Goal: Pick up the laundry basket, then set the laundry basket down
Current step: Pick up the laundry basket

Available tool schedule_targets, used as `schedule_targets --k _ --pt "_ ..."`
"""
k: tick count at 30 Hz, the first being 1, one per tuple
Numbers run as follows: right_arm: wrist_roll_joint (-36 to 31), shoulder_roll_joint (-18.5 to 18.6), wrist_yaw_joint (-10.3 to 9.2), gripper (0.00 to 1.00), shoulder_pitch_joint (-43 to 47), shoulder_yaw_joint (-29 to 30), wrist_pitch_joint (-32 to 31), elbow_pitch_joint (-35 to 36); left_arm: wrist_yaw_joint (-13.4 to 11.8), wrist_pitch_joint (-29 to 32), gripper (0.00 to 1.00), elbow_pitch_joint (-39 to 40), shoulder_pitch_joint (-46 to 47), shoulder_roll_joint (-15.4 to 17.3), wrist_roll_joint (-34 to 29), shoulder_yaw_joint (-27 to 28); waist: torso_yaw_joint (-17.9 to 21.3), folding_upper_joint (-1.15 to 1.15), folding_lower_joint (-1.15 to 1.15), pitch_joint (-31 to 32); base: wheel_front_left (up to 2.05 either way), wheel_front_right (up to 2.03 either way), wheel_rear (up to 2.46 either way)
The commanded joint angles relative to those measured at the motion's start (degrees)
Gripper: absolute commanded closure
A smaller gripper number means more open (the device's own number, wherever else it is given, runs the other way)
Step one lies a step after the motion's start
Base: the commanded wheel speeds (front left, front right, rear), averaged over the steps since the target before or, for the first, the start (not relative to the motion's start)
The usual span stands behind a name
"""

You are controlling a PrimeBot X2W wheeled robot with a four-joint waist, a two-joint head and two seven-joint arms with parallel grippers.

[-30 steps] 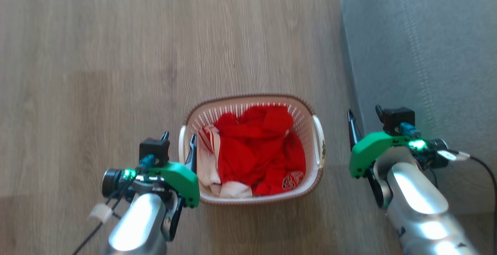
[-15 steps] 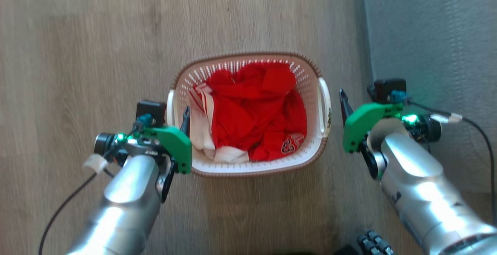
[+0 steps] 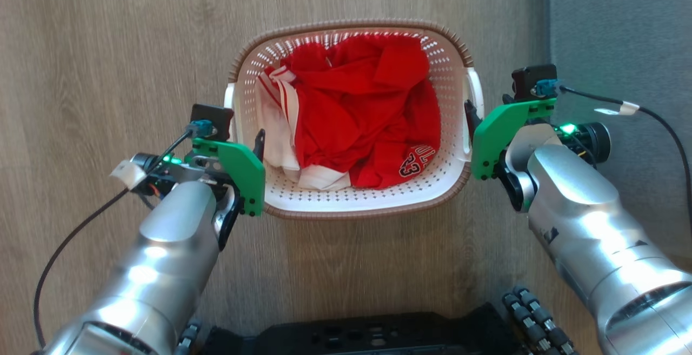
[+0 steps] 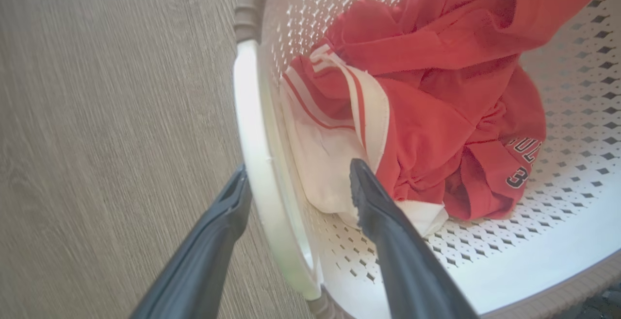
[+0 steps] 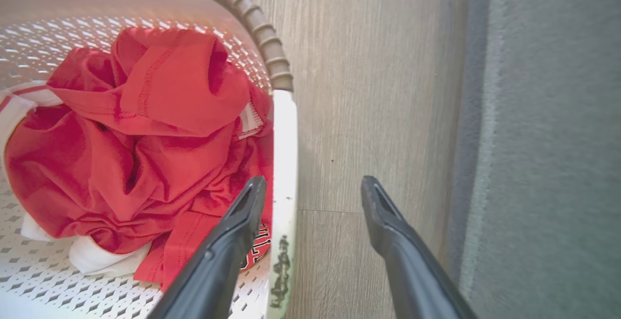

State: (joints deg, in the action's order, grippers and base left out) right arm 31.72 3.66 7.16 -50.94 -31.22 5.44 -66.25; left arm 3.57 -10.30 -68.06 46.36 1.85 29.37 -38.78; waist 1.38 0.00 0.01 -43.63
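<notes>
The laundry basket, cream-white with perforated walls and a brown braided rim, stands on the wood floor with red and white clothing inside. My left gripper is open astride the basket's white left handle: one finger outside over the floor, the other inside by the white cloth. My right gripper is open too, straddling the white right handle, with its inner finger over the red cloth and its outer finger over the floor. Neither gripper's fingers press on a handle.
A grey upholstered piece runs along the right, close to my right arm. The wood floor stretches to the left and beyond the basket. My black base lies at the bottom edge, just before the basket.
The camera has dropped closer, so the basket looks larger and higher in view. Both grippers have closed in on the basket; the right one now straddles its handle.
</notes>
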Motion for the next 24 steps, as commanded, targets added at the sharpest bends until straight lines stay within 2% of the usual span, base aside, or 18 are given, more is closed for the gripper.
schedule_targets --k 1,10,24 --pt "0.7 -0.8 0.33 0.0 2.1 -1.2 0.0 0.0 0.0 0.4 0.0 0.0 -0.3 1.0 0.8 0.1 -0.3 0.0 -0.01 -0.7 0.0 0.0 0.0" --pt "5.4 -0.8 0.33 0.0 0.0 -5.5 -2.0 -0.5 -0.8 3.6 0.0 -0.3 2.1 1.0 4.6 -5.8 -1.0 0.0 -0.01 -2.7 0.0 0.0 0.0" --pt "6.6 -0.8 0.33 0.0 -5.7 -9.0 -0.8 -5.2 -2.2 7.2 0.0 -0.2 7.6 1.0 9.9 -13.2 -2.4 0.0 -0.01 -8.5 0.0 0.0 0.0"
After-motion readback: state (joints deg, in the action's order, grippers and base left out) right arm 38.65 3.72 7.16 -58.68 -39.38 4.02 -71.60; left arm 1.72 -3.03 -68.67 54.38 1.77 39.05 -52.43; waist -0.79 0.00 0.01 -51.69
